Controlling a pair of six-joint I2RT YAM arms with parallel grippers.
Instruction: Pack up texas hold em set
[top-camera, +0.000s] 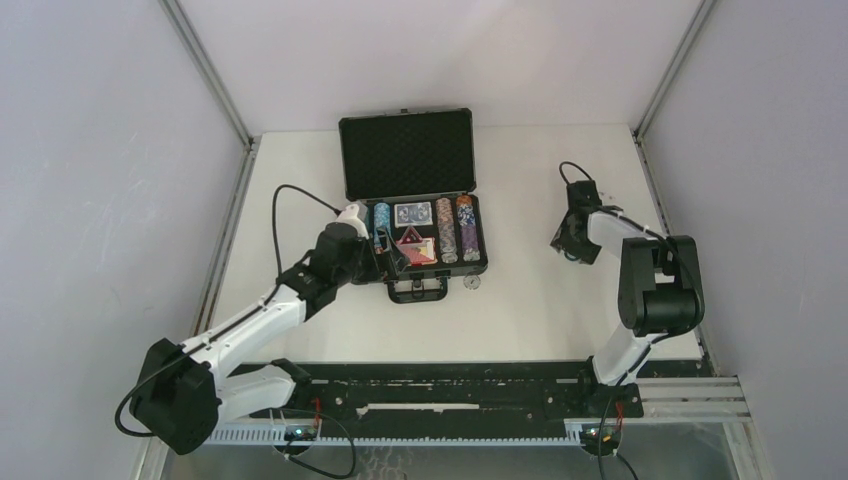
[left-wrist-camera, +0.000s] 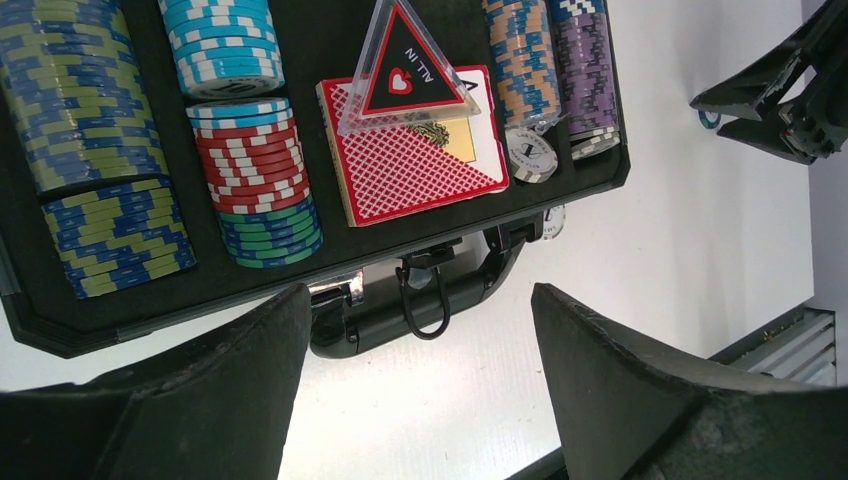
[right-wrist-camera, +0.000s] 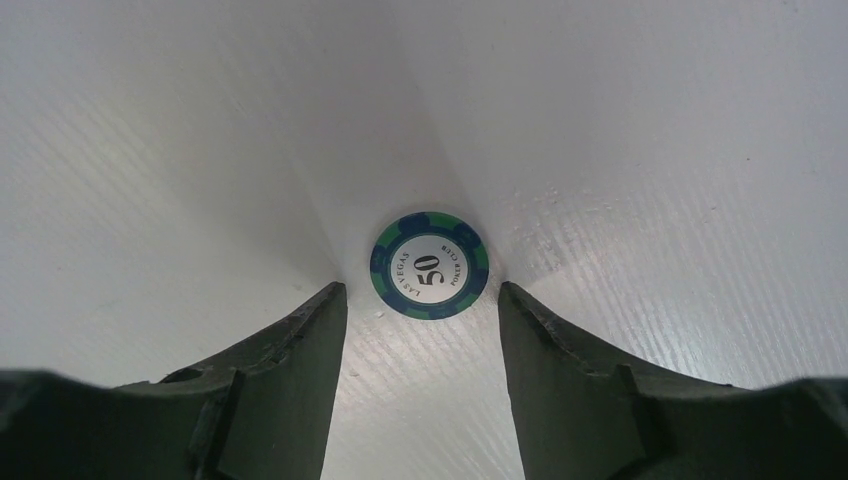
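Green-and-blue 50 poker chip (right-wrist-camera: 430, 263) lies flat on the worktop (right-wrist-camera: 650, 150) just ahead of the right end effector (right-wrist-camera: 422, 300), whose released jaws should straddle it squarely before pinching its rim.

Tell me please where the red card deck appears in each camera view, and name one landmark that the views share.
Top external: red card deck lies in the open case, front middle, under the triangular button.
Left wrist: red card deck is at upper centre, right of the red chips.
Right wrist: not in it; only a green and blue chip on the table.
Shared landmark: the triangular button in the top and left wrist views.
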